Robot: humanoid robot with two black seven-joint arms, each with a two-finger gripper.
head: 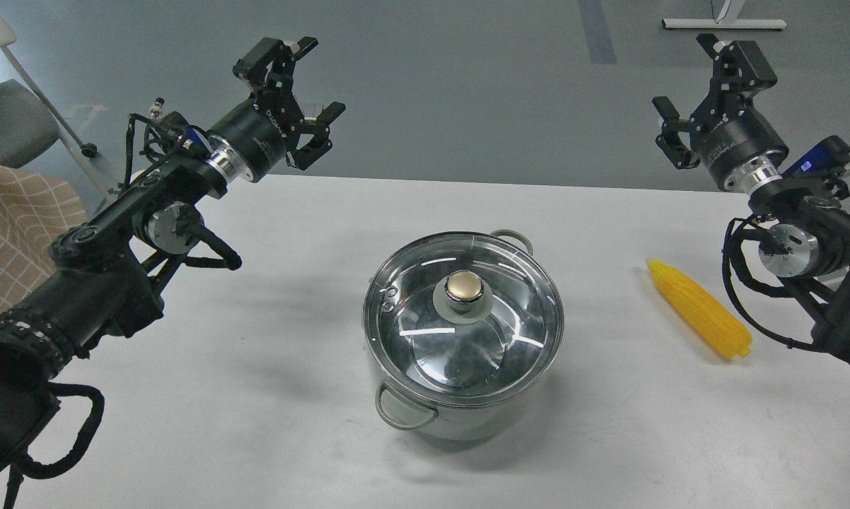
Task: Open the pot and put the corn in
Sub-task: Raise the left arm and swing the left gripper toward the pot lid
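The shiny steel pot (460, 417) stands at the middle of the white table, closed by a round glass lid (425, 339) with a gold knob (465, 286). To its right the yellow corn (699, 308) lies on the table, narrow end pointing away from me. My left gripper (312, 78) is raised at the upper left, open and empty, well clear of the pot. At the upper right my right gripper (687, 74) hangs open and empty, above and behind the corn.
The white table (255, 424) ends at its far edge just behind both grippers, with grey floor beyond. A grey chair (8, 120) and a checked cloth (15, 226) sit at the left. Loop handles (400, 410) stick out from the pot's front-left and back-right.
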